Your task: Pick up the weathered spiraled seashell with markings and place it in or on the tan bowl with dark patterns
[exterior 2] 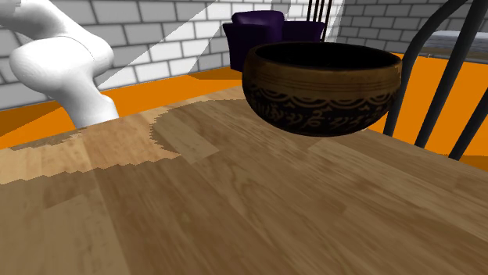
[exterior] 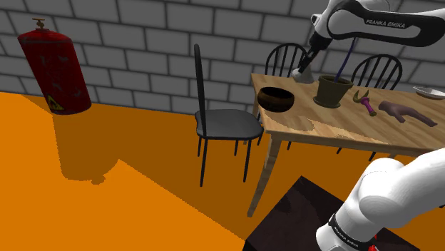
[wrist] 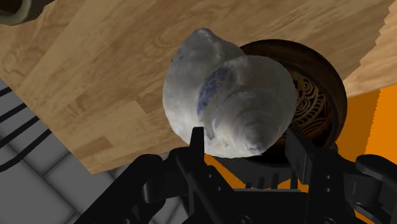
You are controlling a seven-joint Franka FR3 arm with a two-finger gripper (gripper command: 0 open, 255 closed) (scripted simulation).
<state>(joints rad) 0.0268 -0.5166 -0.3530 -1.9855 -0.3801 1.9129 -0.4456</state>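
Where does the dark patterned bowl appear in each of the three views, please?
Shoulder view: the bowl sits at the table's left end, near the black chair.
Second exterior view: the bowl stands at upper right, on the table.
Wrist view: the bowl lies beyond the shell clasped in the fingers, partly hidden by it.
Shared landmark: the wooden table.

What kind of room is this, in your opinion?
Probably a dining corner in a house: a wooden table with dark chairs beside it, an orange floor and a grey brick wall.
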